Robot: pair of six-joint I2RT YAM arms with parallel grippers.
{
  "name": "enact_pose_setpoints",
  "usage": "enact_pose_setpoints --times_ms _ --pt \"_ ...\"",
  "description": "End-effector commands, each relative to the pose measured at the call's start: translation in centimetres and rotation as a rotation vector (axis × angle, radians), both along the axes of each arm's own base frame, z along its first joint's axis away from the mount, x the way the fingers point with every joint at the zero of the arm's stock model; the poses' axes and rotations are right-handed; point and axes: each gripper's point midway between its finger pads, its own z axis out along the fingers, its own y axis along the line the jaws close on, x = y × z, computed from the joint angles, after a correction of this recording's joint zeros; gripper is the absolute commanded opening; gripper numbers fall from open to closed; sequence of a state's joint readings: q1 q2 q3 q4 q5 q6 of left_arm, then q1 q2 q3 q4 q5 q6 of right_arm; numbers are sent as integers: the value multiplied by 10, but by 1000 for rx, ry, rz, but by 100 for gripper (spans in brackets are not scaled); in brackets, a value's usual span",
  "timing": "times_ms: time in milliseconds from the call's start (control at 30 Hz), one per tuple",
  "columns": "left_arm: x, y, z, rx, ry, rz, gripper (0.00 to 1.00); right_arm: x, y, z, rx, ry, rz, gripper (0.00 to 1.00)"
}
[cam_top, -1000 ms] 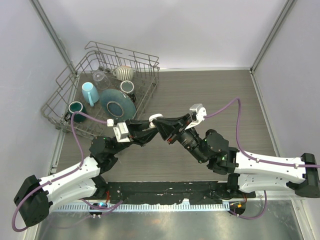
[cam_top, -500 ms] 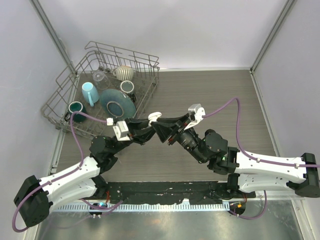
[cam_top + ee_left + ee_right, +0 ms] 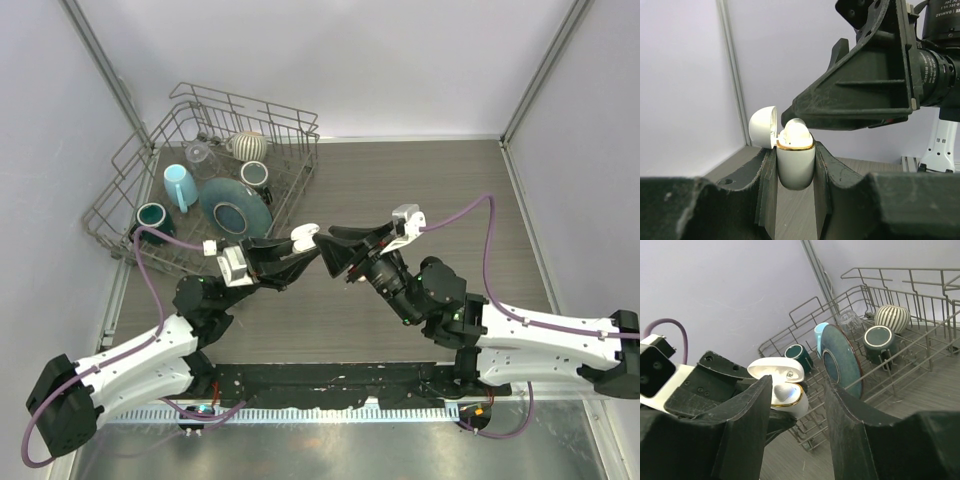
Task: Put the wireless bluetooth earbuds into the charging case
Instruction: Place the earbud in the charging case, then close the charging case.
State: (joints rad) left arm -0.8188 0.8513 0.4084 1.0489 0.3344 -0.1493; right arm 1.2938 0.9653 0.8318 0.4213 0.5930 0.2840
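1. The rack [image 3: 215, 190] fills the far-left corner of the table [image 3: 440, 190]. Bare wood runs from it to the far and right walls.
2. Both arms reach inward and meet mid-table, just beside the rack's near-right corner.
3. The left gripper [image 3: 796, 152] pinches the case [image 3: 796, 172] by its sides, upright, with the lid [image 3: 762, 127] swung open. An earbud [image 3: 796, 132] sits in its mouth.
4. The right gripper [image 3: 797, 386] points at the case with its fingers spread, one tip just above the earbud.

Grey wood-grain table [image 3: 420, 180], pale walls [image 3: 380, 60]

"DAMIAO" on right-arm motor [image 3: 942, 15] (sideways)
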Motion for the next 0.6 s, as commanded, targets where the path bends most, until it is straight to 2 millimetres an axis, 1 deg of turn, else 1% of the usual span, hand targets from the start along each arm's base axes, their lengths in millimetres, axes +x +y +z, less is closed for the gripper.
enact_pose_setpoints --times_ms 0,133,200,233,267,300,333,367,400,433,467,500,533,567 --pt "-11 11 35 -86 -90 2 0 -11 -17 37 99 -60 31 53" --pt "-9 10 32 -77 -81 8 0 -25 -21 53 141 -90 105 56" --pt "-7 10 29 -72 -72 17 0 -26 -22 53 141 -76 114 57" --pt "-6 11 28 -70 -69 19 0 -26 -26 56 159 -57 108 64" --pt "-6 10 27 -66 -66 20 0 -22 -27 48 133 -27 89 66" --pt "-6 9 27 -65 -66 17 0 -17 -31 44 126 0 53 67" --pt "-6 9 27 -63 -66 14 0 -1 -49 44 173 82 -72 71" --pt "-7 9 27 -62 -63 11 0 6 -53 23 87 129 -135 74" --pt "-8 9 28 -60 -62 6 0 11 -60 19 49 145 -183 75" --pt "-9 8 27 -51 -64 0 0 15 -67 27 31 149 -224 78" --pt "-9 5 23 -33 -53 -10 0 17 -66 11 -77 159 -240 80" --pt "-10 4 24 -27 -57 -15 0 17 -67 12 -103 164 -246 81" --pt "-10 4 24 -21 -55 -19 0 16 -69 25 -94 165 -245 82" --pt "-11 3 22 -17 -51 -28 0 16 -69 20 -127 179 -248 82"
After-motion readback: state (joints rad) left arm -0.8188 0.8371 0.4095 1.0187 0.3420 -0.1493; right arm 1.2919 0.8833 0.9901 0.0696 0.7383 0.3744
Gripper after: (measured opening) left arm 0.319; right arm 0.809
